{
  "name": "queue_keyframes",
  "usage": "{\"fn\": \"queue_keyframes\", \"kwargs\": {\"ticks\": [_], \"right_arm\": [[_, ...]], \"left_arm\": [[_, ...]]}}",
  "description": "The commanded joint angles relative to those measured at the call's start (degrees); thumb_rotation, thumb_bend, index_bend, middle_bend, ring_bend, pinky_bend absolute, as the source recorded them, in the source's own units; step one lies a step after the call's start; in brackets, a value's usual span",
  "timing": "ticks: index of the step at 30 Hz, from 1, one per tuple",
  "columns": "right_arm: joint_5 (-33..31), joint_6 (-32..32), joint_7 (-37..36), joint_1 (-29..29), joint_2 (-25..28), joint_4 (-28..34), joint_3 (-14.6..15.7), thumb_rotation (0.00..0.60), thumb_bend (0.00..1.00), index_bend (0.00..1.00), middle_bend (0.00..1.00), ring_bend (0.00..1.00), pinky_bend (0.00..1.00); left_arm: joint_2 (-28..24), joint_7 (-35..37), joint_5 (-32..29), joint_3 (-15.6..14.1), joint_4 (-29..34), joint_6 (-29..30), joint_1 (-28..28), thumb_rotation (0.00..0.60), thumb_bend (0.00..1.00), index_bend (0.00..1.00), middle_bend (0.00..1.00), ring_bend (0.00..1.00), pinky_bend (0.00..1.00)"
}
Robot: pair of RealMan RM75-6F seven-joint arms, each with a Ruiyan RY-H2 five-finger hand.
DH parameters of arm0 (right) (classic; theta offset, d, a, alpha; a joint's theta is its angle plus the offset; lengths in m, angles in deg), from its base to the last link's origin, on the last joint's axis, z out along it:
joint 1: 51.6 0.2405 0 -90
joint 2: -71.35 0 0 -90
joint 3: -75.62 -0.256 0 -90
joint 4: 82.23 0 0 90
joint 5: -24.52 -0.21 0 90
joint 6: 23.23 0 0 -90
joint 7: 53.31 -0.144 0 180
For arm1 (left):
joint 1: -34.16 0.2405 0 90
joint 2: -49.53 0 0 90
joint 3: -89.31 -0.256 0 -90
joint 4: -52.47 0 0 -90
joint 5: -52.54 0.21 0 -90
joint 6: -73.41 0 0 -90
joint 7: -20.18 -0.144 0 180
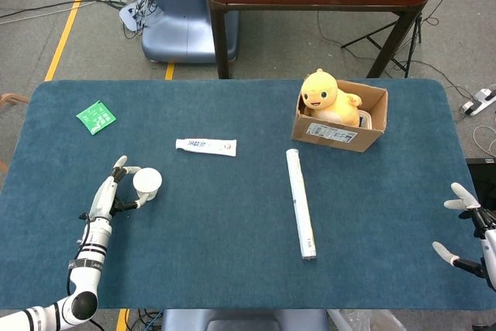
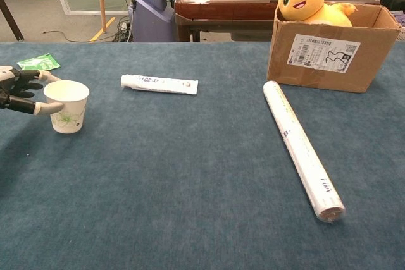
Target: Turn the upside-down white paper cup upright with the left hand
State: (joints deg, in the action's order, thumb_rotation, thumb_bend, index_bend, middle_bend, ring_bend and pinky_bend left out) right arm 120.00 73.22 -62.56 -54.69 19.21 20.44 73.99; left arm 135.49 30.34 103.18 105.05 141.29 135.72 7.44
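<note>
The white paper cup (image 1: 146,184) (image 2: 66,106), printed with a green flower, stands mouth up on the blue table near its left side. My left hand (image 1: 107,194) (image 2: 20,90) is to the cup's left and still holds it, one finger in front of the wall and another behind the rim. In the head view my right hand (image 1: 467,227) hovers just inside the table's right edge, fingers spread and holding nothing. It does not show in the chest view.
A toothpaste tube (image 1: 205,146) lies behind and right of the cup. A long white roll (image 1: 300,203) lies mid-table. A cardboard box (image 1: 341,131) with a yellow plush duck (image 1: 324,94) stands at the back right. A green packet (image 1: 96,116) lies at the back left.
</note>
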Motion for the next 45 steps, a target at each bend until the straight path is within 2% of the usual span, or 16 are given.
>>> {"fn": "queue_keyframes", "kwargs": {"ticks": [1,9,18,26,30,39,41,45], "right_arm": [[0.0,-0.1,0.0,0.0,0.0,0.0,0.0,0.600,0.00,0.13,0.35,0.40,0.60],[0.1,-0.2,0.3,0.2,-0.1,0.1,0.0,0.600,0.00,0.13,0.35,0.40,0.60],[0.4,-0.1,1.7,0.0,-0.5,0.1,0.1,0.600,0.00,0.13,0.35,0.40,0.60],[-0.4,0.6,3.1,-0.3,-0.9,0.3,-0.3,0.600,0.00,0.13,0.35,0.40,0.60],[-1.4,0.7,4.2,-0.5,-1.0,0.4,-0.6,0.600,0.00,0.13,0.35,0.40,0.60],[-3.2,-0.1,6.3,-0.3,-1.8,0.4,-1.2,0.600,0.00,0.13,0.35,0.40,0.60],[-3.4,-0.4,6.9,-0.2,-2.0,0.4,-1.3,0.600,0.00,0.13,0.35,0.40,0.60],[-3.8,-0.9,7.9,0.0,-2.4,0.4,-1.4,0.600,0.00,0.13,0.35,0.40,0.60]], "left_arm": [[-0.2,0.4,0.2,0.2,0.1,-0.1,0.4,0.600,0.22,0.26,0.00,0.00,0.00],[-2.7,1.6,2.6,0.9,3.9,2.0,2.4,0.600,0.22,0.22,0.00,0.00,0.00],[-9.0,3.5,6.9,1.3,12.9,5.0,5.8,0.600,0.21,0.21,0.00,0.00,0.00],[-17.0,5.2,20.1,-1.4,17.3,10.5,9.8,0.600,0.21,0.24,0.00,0.00,0.00],[-21.0,2.6,25.2,-2.3,18.9,14.5,11.6,0.600,0.21,0.27,0.00,0.00,0.00],[-23.8,-1.2,31.8,-6.3,16.7,20.0,15.3,0.600,0.21,0.31,0.00,0.00,0.00],[-23.8,-3.9,32.5,-7.3,16.0,20.6,15.8,0.600,0.21,0.31,0.00,0.00,0.00],[-23.7,-15.1,33.2,-9.4,16.2,22.2,17.2,0.600,0.21,0.32,0.00,0.00,0.00]]}}
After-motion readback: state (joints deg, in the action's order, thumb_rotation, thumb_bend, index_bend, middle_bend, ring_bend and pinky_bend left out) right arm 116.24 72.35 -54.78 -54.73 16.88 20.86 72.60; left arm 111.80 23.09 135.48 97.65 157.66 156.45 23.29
